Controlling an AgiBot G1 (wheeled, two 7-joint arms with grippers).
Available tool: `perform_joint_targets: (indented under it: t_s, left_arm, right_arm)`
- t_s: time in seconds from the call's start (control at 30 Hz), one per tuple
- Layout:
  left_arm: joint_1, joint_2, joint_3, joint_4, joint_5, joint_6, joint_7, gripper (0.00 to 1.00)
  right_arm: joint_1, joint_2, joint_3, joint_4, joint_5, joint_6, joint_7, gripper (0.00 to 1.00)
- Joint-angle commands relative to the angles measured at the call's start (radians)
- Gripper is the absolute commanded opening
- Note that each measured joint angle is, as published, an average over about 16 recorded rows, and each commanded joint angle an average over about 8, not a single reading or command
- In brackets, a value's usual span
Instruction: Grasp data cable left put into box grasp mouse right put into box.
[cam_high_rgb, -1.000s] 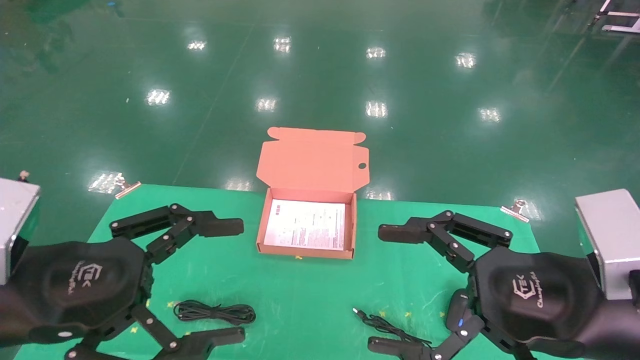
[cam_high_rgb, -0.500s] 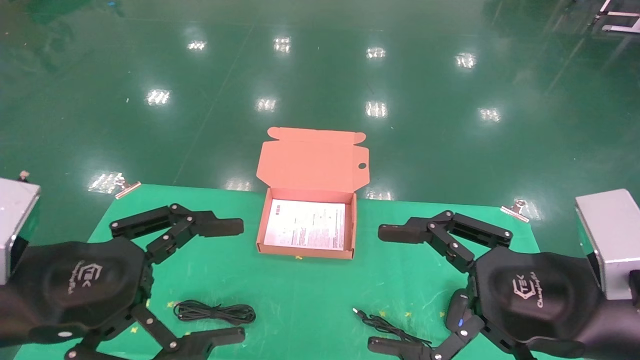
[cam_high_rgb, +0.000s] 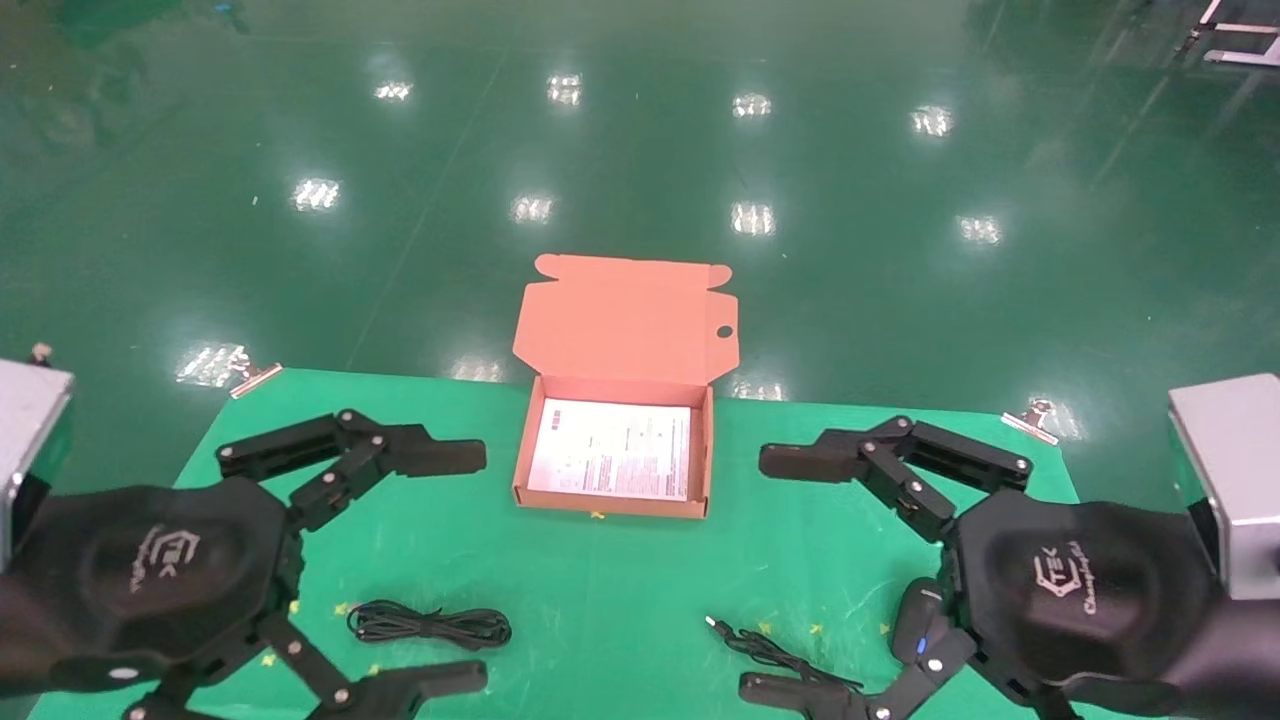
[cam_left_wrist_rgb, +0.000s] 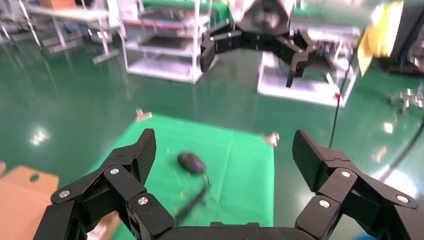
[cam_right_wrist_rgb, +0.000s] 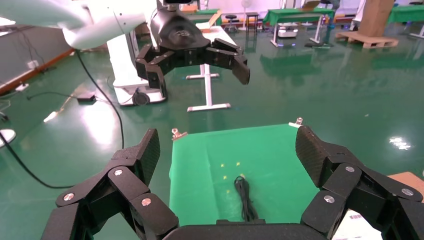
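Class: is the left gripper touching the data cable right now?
Apart. The head view shows the left gripper open, with green mat visible between its fingers and the data cable.

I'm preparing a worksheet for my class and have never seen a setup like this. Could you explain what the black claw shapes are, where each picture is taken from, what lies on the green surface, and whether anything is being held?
The black claws are a two-armed robot's grasping parts. The left end effector and right end effector both hang open above the green table, holding nothing.

The wide picture comes from a camera on the robot's head, looking down. The other two come from cameras on each wrist, looking out between that arm's own fingers, with the other arm visible farther off.

On the table, an open orange box sits at the middle, a white printed sheet inside it. A coiled black data cable lies near the left arm. A black mouse with its cord lies by the right arm, partly hidden in the head view.
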Motion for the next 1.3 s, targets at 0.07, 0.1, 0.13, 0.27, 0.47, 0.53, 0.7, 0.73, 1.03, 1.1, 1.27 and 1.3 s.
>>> perform_joint_targets:
  t_s: [0.07, 0.1, 0.13, 0.27, 0.47, 0.53, 0.7, 0.73, 1.03, 1.1, 1.27, 1.3]
  left_arm:
    - [-0.011, -0.004, 0.012, -0.004, 0.028, 0.005, -0.006, 1.00]
    - [-0.022, -0.005, 0.022, -0.009, 0.051, 0.007, -0.011, 1.00]
    - [-0.034, -0.005, 0.033, -0.014, 0.077, 0.008, -0.016, 1.00]
    - [-0.090, 0.005, 0.085, -0.038, 0.189, 0.021, -0.030, 1.00]
    - [-0.204, 0.058, 0.207, -0.053, 0.375, 0.061, -0.017, 1.00]
    - [-0.243, 0.076, 0.254, -0.054, 0.436, 0.065, -0.002, 1.00]
    - [-0.316, 0.115, 0.354, -0.060, 0.589, 0.052, 0.055, 1.00]
    - [-0.326, 0.122, 0.370, -0.061, 0.618, 0.048, 0.066, 1.00]
    - [-0.355, 0.186, 0.468, -0.066, 0.822, -0.007, 0.112, 1.00]
    - [-0.350, 0.199, 0.482, -0.066, 0.857, -0.025, 0.108, 1.00]
    - [-0.327, 0.226, 0.509, -0.065, 0.943, -0.076, 0.079, 1.00]
    - [-0.321, 0.232, 0.514, -0.064, 0.958, -0.085, 0.069, 1.00]
  right_arm:
    - [0.012, 0.010, -0.009, 0.009, -0.031, -0.003, 0.001, 1.00]
    - [0.025, 0.015, -0.019, 0.016, -0.059, -0.006, 0.003, 1.00]
    - [0.043, 0.019, -0.032, 0.023, -0.094, -0.013, 0.003, 1.00]
    - [0.136, 0.015, -0.111, 0.043, -0.257, -0.049, -0.010, 1.00]
    - [0.315, -0.023, -0.322, 0.053, -0.519, -0.084, -0.079, 1.00]
    - [0.367, -0.039, -0.402, 0.054, -0.590, -0.083, -0.097, 1.00]
    - [0.460, -0.081, -0.565, 0.058, -0.727, -0.073, -0.114, 1.00]
    - [0.472, -0.089, -0.590, 0.058, -0.748, -0.070, -0.115, 1.00]
    - [0.504, -0.150, -0.715, 0.058, -0.870, -0.034, -0.095, 1.00]
    - [0.497, -0.162, -0.730, 0.057, -0.890, -0.022, -0.085, 1.00]
    - [0.469, -0.184, -0.758, 0.055, -0.951, 0.025, -0.053, 1.00]
    - [0.462, -0.188, -0.762, 0.055, -0.966, 0.039, -0.044, 1.00]
